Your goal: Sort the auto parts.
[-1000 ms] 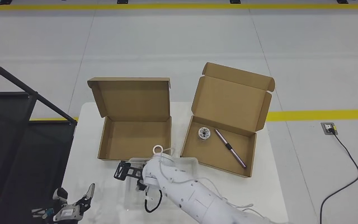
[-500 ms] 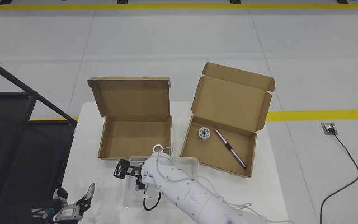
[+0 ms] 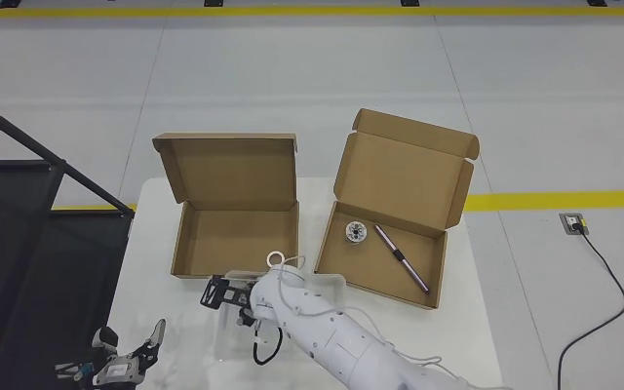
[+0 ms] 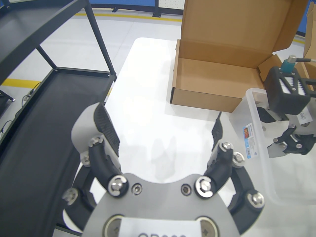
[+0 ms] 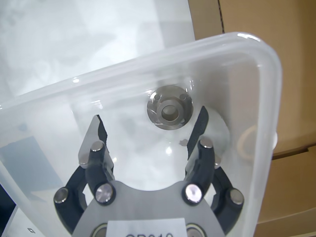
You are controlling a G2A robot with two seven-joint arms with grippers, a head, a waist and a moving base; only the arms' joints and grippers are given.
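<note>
While the grey flanged hub (image 5: 169, 111) lies flat on the floor of the clear bin (image 5: 267, 94), my right gripper (image 5: 151, 124) hangs right over it, jaws released, nothing in them.
Hub's tucked near the bin corner closest to the left cardboard box (image 3: 234, 239), just ahead of my fingertips, not touching. The bin sits by the worktop's (image 3: 146, 253) front edge, just in front of that box. The right cardboard box (image 3: 390, 278), toward the back-right corner, holds a small round metal part (image 3: 355, 231) and a slim rod (image 3: 401, 258). My left gripper (image 4: 161, 127) is off the front-left corner beside a black rack (image 4: 37, 114), jaws spread too.
</note>
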